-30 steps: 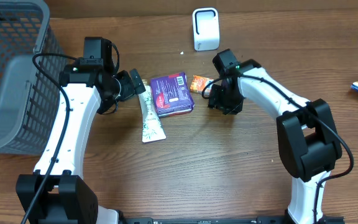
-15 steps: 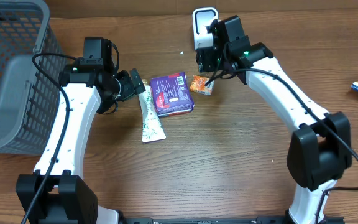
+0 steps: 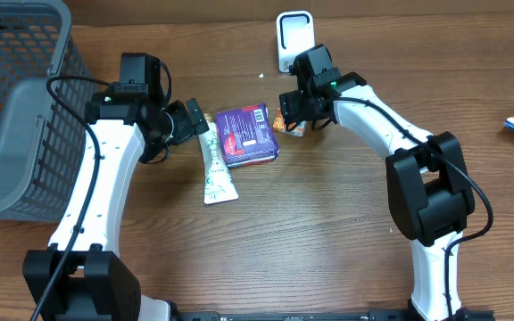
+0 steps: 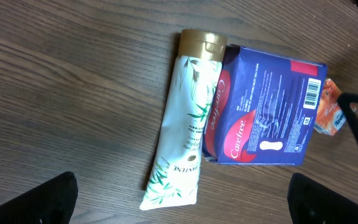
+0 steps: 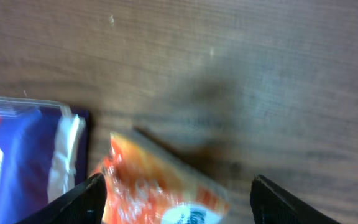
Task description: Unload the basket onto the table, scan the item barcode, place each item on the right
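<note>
My right end effector (image 5: 178,185) hangs low over the worktop (image 3: 328,232) with its fingers set wide apart and nothing between them gripped. Just under it lies the small orange packet (image 4: 329,113), flat on the wood and tucked against the right edge of the purple Carefree pack (image 4: 266,109). I judge the packet to be the item I am about to scan, since the fingers straddle it as if lined up for a pinch. Its barcode is not visible to me from any camera, so I expect to have to turn it once lifted. The purple pack shows its own barcode (image 4: 314,94) face up, and the white tube (image 4: 185,124) lies against its other side. The white scanner (image 3: 294,36) stands just behind my right arm, near enough for a short carry. My left end effector (image 4: 182,194) is fully open and empty, hovering beside the tube, well clear of the pick. The grey basket (image 3: 7,107) sits at far left.
</note>
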### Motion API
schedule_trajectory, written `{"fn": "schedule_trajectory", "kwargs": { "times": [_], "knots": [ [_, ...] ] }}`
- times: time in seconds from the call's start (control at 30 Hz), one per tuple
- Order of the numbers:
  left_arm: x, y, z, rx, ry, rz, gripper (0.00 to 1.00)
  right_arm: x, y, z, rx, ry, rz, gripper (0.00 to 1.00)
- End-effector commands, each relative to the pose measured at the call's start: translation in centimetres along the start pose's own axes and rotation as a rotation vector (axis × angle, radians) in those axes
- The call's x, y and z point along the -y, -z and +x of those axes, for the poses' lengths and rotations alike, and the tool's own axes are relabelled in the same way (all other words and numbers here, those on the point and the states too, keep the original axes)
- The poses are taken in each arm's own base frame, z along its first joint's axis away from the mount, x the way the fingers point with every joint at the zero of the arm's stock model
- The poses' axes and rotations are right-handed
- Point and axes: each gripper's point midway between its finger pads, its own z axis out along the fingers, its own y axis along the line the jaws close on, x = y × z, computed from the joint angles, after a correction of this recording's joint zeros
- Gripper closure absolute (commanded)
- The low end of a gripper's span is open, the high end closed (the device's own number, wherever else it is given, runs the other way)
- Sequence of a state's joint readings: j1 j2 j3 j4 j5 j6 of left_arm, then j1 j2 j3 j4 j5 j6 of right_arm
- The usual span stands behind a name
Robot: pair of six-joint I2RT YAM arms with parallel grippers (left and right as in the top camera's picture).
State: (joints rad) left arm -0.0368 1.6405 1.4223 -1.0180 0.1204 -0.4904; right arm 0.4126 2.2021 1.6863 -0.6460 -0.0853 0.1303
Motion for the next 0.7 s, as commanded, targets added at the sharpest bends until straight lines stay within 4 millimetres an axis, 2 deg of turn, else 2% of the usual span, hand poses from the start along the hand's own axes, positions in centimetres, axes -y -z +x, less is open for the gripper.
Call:
{"fn": "schedule_trajectory", "kwargs": {
  "times": [0.0,0.33,0.57,0.63,0.67],
  "knots": [
    [0.3,0.2,-0.5,0.006,-0.002,0.013,0.00,0.0,0.6,0.5,-0.028,-0.005,-0.014,0.27],
    [0.3,0.2,-0.5,0.006,-0.002,0.013,0.00,-0.5,0.9,3.7,-0.160,0.017,-0.052,0.31],
    [0.3,0.2,-0.5,0.006,-0.002,0.013,0.00,-0.9,1.3,0.3,-0.036,0.244,-0.064,0.32],
    [0.3,0.2,-0.5,0.006,-0.002,0.013,0.00,-0.4,1.3,-0.9,0.015,0.288,-0.024,0.39],
    [0.3,0.2,-0.5,0.005,-0.002,0.013,0.00,0.0,1.3,-1.5,0.036,0.289,0.004,0.49]
  ]
}}
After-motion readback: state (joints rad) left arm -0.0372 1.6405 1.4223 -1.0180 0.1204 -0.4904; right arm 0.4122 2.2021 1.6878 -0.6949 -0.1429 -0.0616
